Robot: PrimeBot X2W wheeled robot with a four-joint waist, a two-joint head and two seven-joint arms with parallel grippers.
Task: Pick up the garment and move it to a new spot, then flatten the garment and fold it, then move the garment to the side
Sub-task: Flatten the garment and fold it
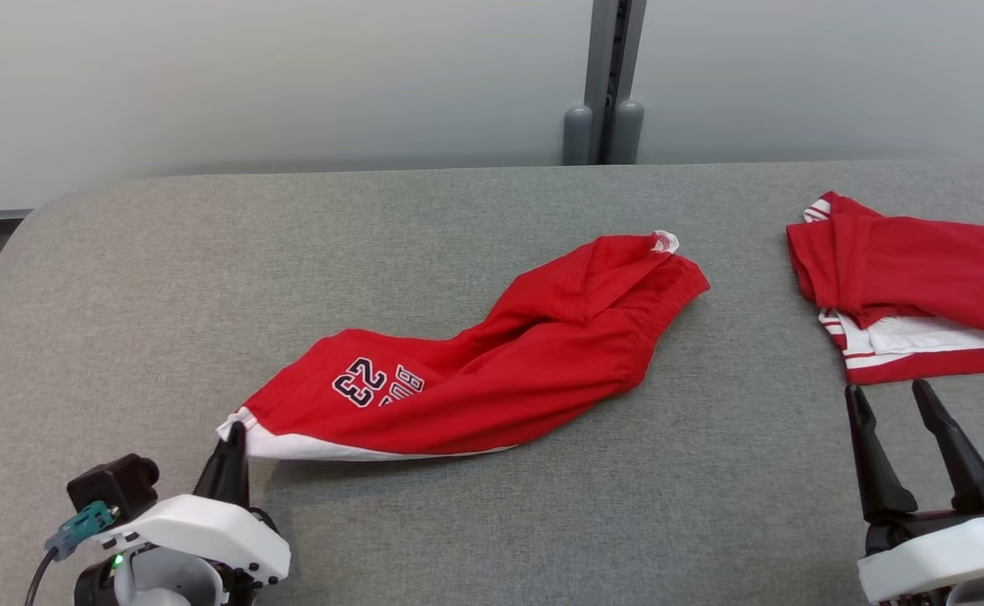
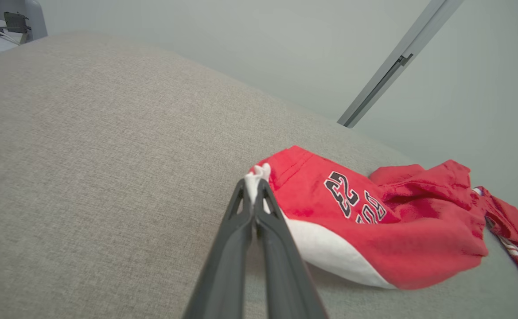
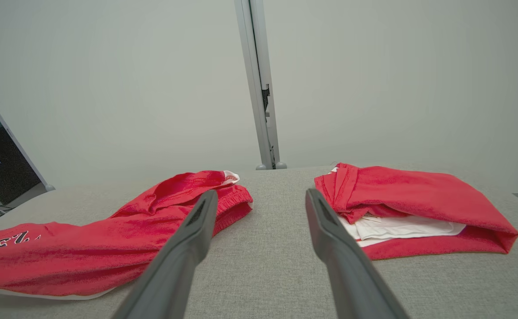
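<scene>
The garment (image 1: 492, 358) is a pair of red shorts with a white hem and the number 23, lying stretched and rumpled across the middle of the grey table. My left gripper (image 1: 232, 438) is shut on the white corner of its near-left hem; the left wrist view shows the fingers pinching that corner of the garment (image 2: 374, 226) with the left gripper (image 2: 254, 188) closed tight. My right gripper (image 1: 887, 396) stands open at the lower right, holding nothing, its fingers (image 3: 325, 221) spread above the table between the garment (image 3: 108, 248) and the folded pile.
A folded red and white garment pile (image 1: 921, 290) lies at the table's right, just beyond my right gripper, also seen as the pile (image 3: 414, 208). The grey fabric table (image 1: 205, 269) reaches back to a pale wall with a grey post (image 1: 609, 84).
</scene>
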